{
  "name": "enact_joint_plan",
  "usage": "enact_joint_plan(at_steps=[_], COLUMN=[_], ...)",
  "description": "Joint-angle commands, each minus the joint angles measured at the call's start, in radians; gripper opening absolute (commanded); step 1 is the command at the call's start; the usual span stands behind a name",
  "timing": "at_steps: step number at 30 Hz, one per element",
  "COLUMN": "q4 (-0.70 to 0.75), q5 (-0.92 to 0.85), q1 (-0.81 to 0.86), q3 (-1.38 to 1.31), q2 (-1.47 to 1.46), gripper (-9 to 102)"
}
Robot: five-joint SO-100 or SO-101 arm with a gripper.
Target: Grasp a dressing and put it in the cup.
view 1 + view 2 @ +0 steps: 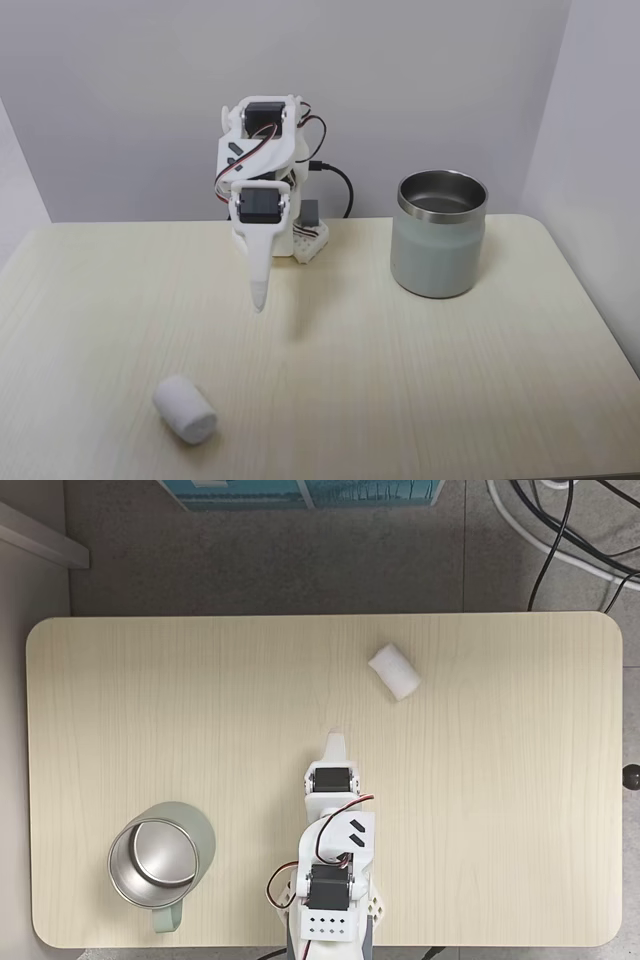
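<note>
- Fixed view from the front had the gripper (259,298) hanging point-down over the table (420,370), its white fingers drawn into one narrow tip with no gap between them, so they read as closed and holding nothing.
- From the same camera the dressing (185,409) lay on its side on the bare wood, nearer the camera than the fingertip and to its left, well apart from it.
- From above, in a fixed view, the dressing (394,671) sat up and to the right of the gripper (336,742), farther out from the arm's base, with open tabletop between them.
- Its long axis ran on a slant in that top-down picture, from upper left to lower right, so neither square to nor in line with the arm's reach.
- My judgement: the coming move turned on that offset. The fingers would need to part, swing outward and toward the roll, and turn so the jaws closed across its round sides and not along its length.
- The cup (160,865) stood upright on the opposite side of the arm from the dressing, near the base and well apart from the roll; its steel mouth showed nothing inside (441,247).
</note>
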Motion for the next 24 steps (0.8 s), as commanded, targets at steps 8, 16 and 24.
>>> enact_joint_plan(at_steps=[8, 16, 24], q4=[-0.026, -0.026, 0.012], q5=[0.086, 0.087, 0.124], q1=[0.092, 0.092, 0.109], q3=[0.002, 0.002, 0.110], q2=[-0.006, -0.006, -0.006], gripper=[0, 0, 0])
